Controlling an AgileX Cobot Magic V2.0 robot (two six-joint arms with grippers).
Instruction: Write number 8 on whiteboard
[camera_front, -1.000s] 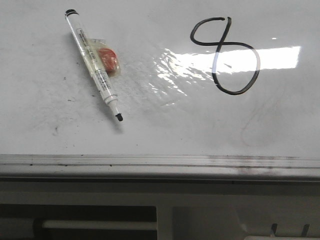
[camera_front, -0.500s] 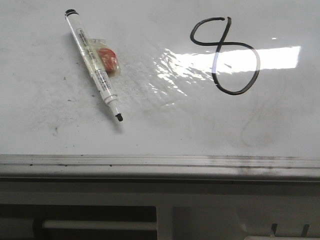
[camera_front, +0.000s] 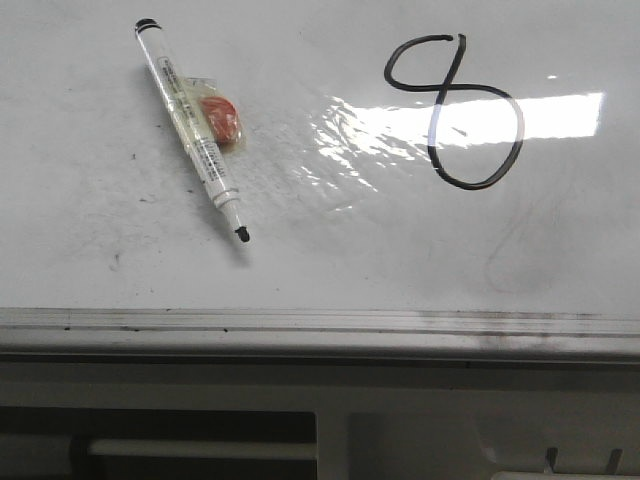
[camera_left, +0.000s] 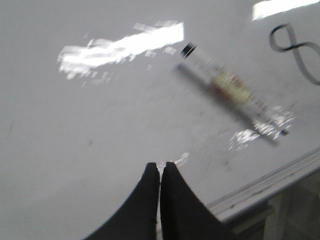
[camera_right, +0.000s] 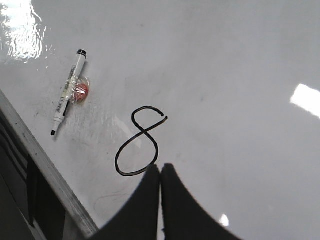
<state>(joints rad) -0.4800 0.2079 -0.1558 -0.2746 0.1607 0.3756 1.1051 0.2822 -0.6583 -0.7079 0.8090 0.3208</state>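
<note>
A hand-drawn black number 8 (camera_front: 455, 110) stands on the whiteboard (camera_front: 320, 250) at the right; it also shows in the right wrist view (camera_right: 141, 145) and at the edge of the left wrist view (camera_left: 295, 47). A clear marker (camera_front: 193, 132) with a black tip lies uncapped on the board at the left, with a red blob in clear wrap (camera_front: 220, 120) taped to it. My left gripper (camera_left: 160, 165) is shut and empty above the board. My right gripper (camera_right: 160, 167) is shut and empty beside the 8's lower loop. Neither gripper shows in the front view.
A grey metal strip (camera_front: 320, 322) runs along the board's near edge. A bright glare patch (camera_front: 470, 122) lies across the 8. Faint grey smudges (camera_front: 500, 260) mark the board below the 8.
The view has shifted slightly: the marker and the 8 sit a few pixels further right than before. Nothing else has moved.
</note>
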